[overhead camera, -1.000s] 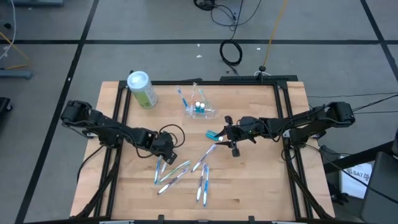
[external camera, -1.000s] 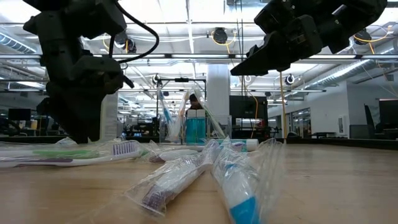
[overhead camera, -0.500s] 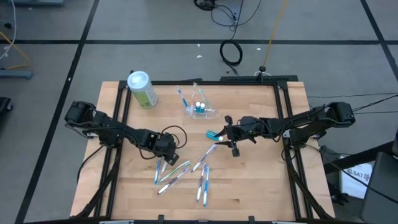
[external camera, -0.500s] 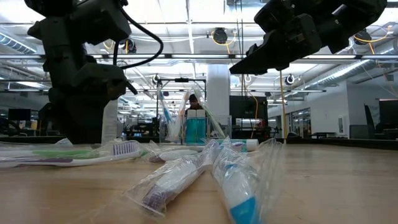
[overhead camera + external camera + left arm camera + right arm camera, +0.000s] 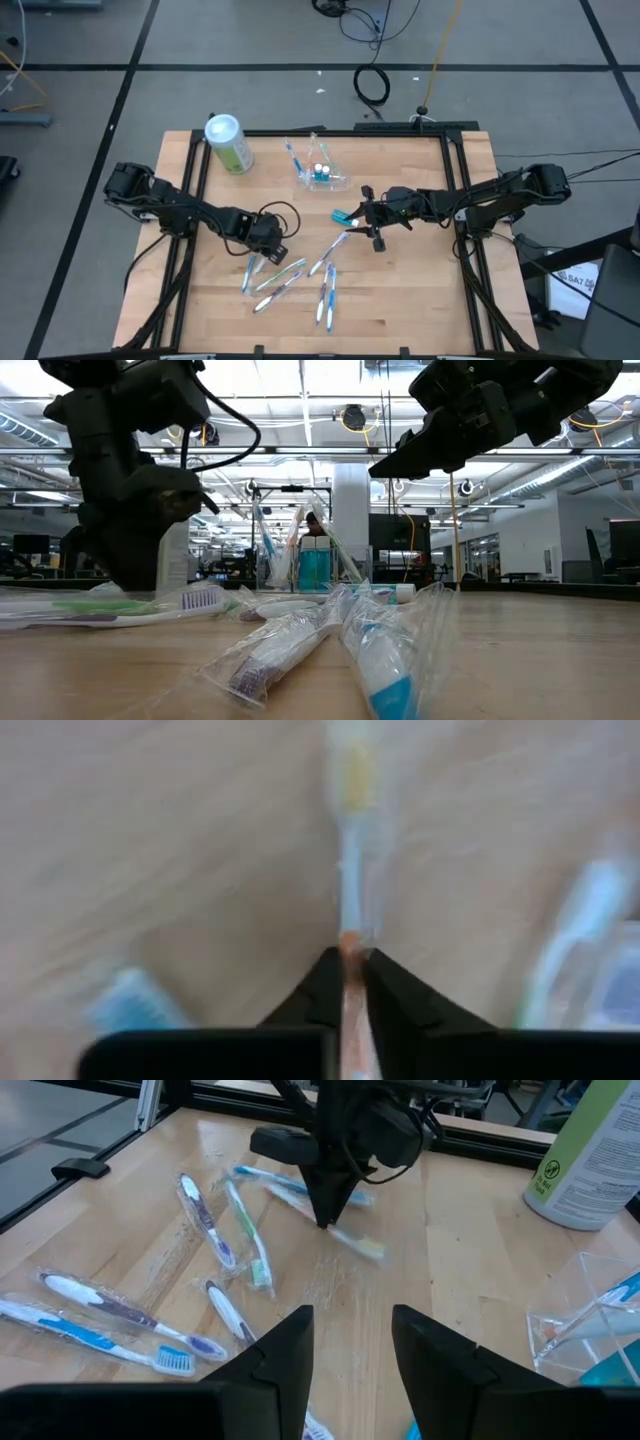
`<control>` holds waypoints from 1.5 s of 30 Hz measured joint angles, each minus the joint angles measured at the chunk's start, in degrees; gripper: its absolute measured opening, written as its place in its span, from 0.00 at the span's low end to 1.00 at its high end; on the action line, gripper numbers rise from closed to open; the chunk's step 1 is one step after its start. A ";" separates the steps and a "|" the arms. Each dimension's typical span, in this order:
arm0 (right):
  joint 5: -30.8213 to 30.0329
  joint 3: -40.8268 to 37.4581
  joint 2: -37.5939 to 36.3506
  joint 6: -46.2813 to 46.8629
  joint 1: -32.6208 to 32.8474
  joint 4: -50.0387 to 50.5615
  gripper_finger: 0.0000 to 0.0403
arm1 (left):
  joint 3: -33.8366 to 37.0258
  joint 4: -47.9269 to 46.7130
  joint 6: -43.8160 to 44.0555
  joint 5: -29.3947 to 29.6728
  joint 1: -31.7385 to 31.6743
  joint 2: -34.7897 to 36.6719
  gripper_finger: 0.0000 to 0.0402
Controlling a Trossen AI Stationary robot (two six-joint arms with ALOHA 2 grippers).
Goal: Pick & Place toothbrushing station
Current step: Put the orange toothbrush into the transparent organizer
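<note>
The toothbrushing station is a clear holder at the table's far middle, with brushes and a teal item in it; it also shows in the right wrist view and the low view. My left gripper points steeply down, left of centre, shut on a wrapped toothbrush among several loose ones. My right gripper hangs open above the table's middle, nothing between its fingers. My left gripper pinches the toothbrush's handle between its two fingers, coming from above and pointing steeply down. The brush runs out past the fingertips, its yellowish head away from them. It lies low on the table.
A green-and-white canister stands at the far left corner. Several wrapped toothbrushes lie scattered at the near middle, some close to the low camera. A teal item lies by my right gripper. Black rails frame the tabletop.
My left gripper has shut on the toothbrush under it. The brush has swung a little, its near end shifting toward the table's left edge. My right gripper has kept still.
</note>
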State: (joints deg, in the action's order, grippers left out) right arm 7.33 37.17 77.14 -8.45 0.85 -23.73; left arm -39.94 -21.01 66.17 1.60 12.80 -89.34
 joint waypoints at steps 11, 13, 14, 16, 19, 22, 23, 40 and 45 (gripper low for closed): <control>0.00 0.00 0.00 0.02 0.02 0.01 0.32 | -3.62 0.14 -4.91 2.83 0.09 -0.09 0.01; 0.00 0.00 0.00 0.02 0.02 -0.02 0.32 | -5.30 -0.45 -6.25 4.49 0.04 -0.07 0.00; 0.00 0.00 -0.02 0.01 0.02 0.00 0.32 | -6.04 -0.29 -6.92 5.29 0.04 -0.05 0.01; 0.00 0.00 0.00 0.02 0.01 -0.04 0.32 | -7.31 -0.34 -8.58 6.78 -0.08 0.04 0.00; 0.00 0.00 -0.02 0.02 0.02 -0.02 0.32 | -9.28 -0.75 -11.20 9.16 -0.25 0.02 0.00; 0.00 0.00 -0.01 0.13 0.01 -0.02 0.32 | -11.25 -0.25 -13.66 11.82 -0.37 0.15 0.00; 0.00 0.00 -0.01 0.14 0.00 -0.02 0.32 | -11.78 -0.48 -14.71 12.81 -0.39 0.13 0.00; 0.17 0.00 0.00 1.73 -0.03 -6.11 0.32 | -25.12 8.53 -40.29 24.13 -0.83 0.22 0.00; 0.18 0.00 -0.01 1.77 -0.07 -10.18 0.32 | -27.24 13.11 -47.89 24.13 -0.83 0.22 0.00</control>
State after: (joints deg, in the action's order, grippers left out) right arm 7.52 37.17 77.14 -6.68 0.78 -33.91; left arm -67.18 -7.90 18.28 25.74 11.97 -89.12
